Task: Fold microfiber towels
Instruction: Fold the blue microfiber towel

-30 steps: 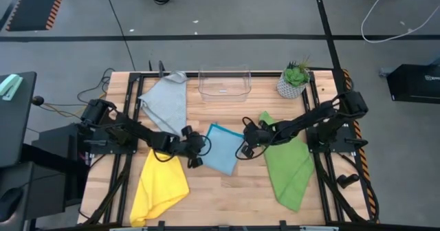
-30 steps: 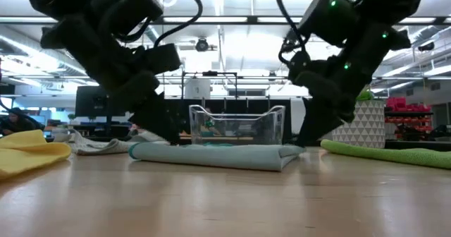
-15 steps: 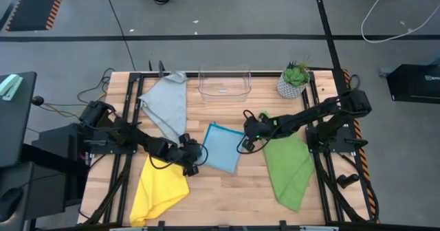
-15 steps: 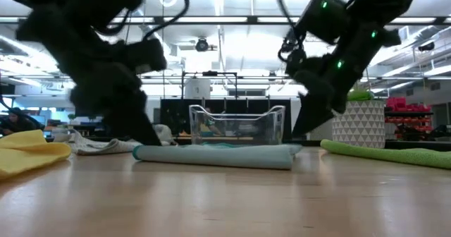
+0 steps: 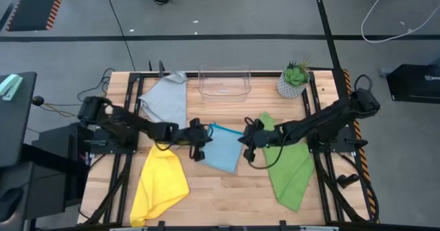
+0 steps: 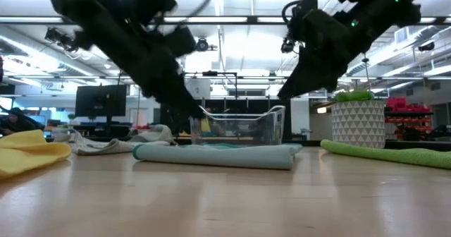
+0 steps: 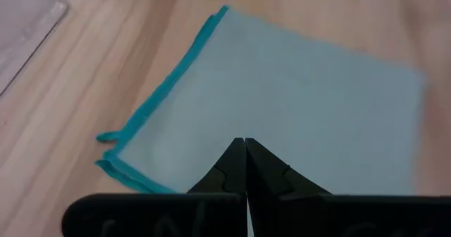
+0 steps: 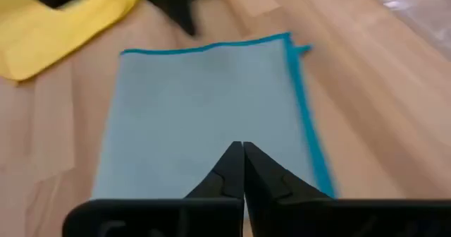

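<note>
Both clenched, empty, the left claw [image 5: 204, 141] and right claw [image 5: 242, 143] flank the folded light blue towel's [image 5: 223, 148] side edges.

A lab hall: strip ceiling lights [image 6: 232, 18], a monitor [image 6: 101, 101] (dark), floor cables [image 5: 385, 11].

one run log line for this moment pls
light blue towel folded, flat mid-table | left end effector shut, empty, at its left edge | right end effector shut, empty, at its right edge

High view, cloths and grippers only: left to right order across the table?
yellow towel → left gripper → blue towel → right gripper → green towel. Grey towel overlaps the yellow's span, so left out.
</note>
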Available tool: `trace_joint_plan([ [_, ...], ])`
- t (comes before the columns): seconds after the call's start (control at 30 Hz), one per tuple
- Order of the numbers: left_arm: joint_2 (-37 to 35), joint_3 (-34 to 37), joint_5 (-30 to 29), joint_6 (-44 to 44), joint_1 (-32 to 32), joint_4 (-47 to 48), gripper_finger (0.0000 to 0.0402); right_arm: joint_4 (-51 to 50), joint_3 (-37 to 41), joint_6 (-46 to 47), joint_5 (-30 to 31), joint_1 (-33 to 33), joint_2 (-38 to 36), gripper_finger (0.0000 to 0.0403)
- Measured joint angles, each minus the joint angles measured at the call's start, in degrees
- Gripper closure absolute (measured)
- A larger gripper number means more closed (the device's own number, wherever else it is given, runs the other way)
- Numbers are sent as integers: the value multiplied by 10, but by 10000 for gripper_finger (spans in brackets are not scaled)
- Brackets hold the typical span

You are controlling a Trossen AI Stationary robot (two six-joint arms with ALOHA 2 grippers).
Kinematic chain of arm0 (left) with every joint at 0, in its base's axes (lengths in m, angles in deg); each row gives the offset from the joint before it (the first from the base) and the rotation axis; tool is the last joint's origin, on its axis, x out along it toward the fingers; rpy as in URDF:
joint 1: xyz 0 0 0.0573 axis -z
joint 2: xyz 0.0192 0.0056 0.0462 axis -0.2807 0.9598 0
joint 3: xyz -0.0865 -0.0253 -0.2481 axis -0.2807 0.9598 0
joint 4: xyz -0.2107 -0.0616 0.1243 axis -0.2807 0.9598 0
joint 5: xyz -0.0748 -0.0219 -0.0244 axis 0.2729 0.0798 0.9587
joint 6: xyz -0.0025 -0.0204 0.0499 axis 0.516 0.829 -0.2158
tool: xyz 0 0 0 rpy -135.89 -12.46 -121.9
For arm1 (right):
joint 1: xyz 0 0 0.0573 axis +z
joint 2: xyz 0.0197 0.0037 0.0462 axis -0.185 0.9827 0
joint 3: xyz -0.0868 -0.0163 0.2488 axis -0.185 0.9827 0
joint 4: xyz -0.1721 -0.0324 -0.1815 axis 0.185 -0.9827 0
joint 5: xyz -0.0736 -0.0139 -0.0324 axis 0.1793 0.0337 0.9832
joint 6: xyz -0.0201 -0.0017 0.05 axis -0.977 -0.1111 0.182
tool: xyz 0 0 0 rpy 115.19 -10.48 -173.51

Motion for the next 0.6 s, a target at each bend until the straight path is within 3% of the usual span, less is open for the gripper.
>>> trace_joint_plan([
  [0.33,90,0,8,-18,-58,-42,398,43,0,57,14,-10,128,398],
  [0.6,94,-3,2,7,-52,-17,397,14,-1,43,14,-47,142,391],
])
